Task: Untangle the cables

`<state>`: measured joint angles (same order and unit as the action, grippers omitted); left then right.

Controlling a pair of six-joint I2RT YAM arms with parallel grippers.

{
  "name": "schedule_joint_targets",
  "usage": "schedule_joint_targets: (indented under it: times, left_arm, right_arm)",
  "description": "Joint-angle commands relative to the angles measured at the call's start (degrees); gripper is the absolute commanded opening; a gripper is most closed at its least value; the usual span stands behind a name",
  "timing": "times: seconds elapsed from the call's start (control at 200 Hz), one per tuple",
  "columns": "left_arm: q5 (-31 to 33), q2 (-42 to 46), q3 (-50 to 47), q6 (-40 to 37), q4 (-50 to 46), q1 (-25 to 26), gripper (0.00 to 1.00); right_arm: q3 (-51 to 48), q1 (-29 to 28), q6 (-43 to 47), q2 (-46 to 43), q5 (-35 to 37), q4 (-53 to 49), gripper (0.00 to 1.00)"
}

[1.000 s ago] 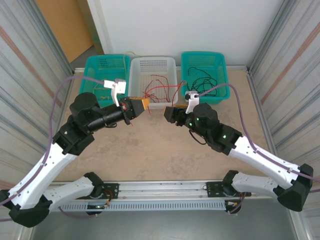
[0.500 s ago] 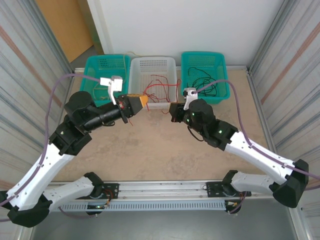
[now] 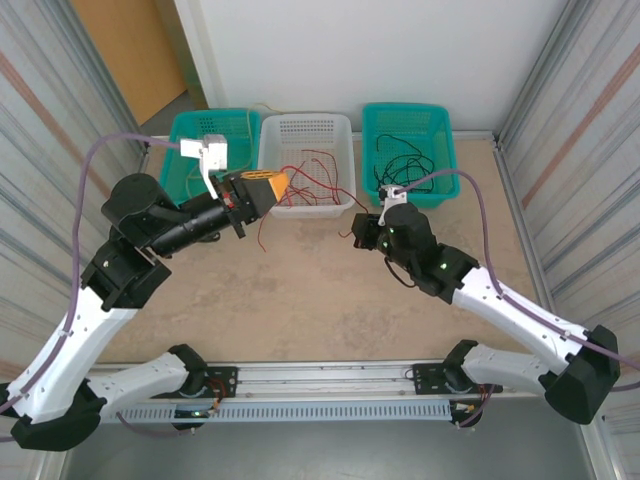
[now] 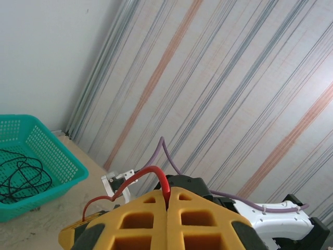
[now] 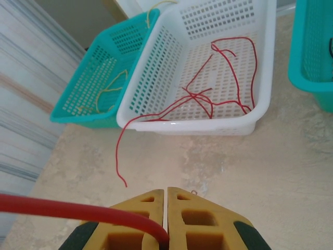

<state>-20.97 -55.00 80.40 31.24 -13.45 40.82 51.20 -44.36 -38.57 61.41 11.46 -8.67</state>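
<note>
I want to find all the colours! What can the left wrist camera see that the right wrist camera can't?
Left wrist camera: black cables coiled in a teal basket, plus the right arm. Right wrist camera: a white basket with red cables, and a second teal basket holding yellow cables. Shared: each sees its own yellow tool, left tool and right tool, shut on a red cable, plus striped wall and the first basket's edge.
</note>
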Motion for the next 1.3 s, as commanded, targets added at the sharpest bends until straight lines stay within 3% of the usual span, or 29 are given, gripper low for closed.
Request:
schedule_joint_targets:
  times: [0.0, 0.16, 0.256, 0.787, 1.298]
  left_arm:
    - [1.8, 0.0, 2.4, -2.7, 2.1, -0.3, 0.00]
    - [4.1, -2.4, 1.7, -4.4, 2.2, -0.7, 0.00]
    - [6.2, -4.9, 3.3, -7.6, 1.6, -1.9, 0.00]
    - [12.4, -24.3, 14.9, -15.5, 7.0, -12.2, 0.00]
    - [14.1, -37.3, 20.0, -13.5, 5.9, -18.4, 0.00]
  right_arm:
    - [1.1, 0.4, -0.2, -0.6, -0.2, -3.3, 0.11]
    - [5.2, -0.7, 3.3, -3.2, 4.2, -10.4, 0.47]
    - [5.7, -0.9, 3.8, -6.6, 5.0, -14.0, 0.57]
    - [-1.9, -4.3, -3.2, -24.9, 13.4, -28.2, 0.63]
    - [-0.6, -4.4, -2.5, -24.2, 13.1, -28.7, 0.64]
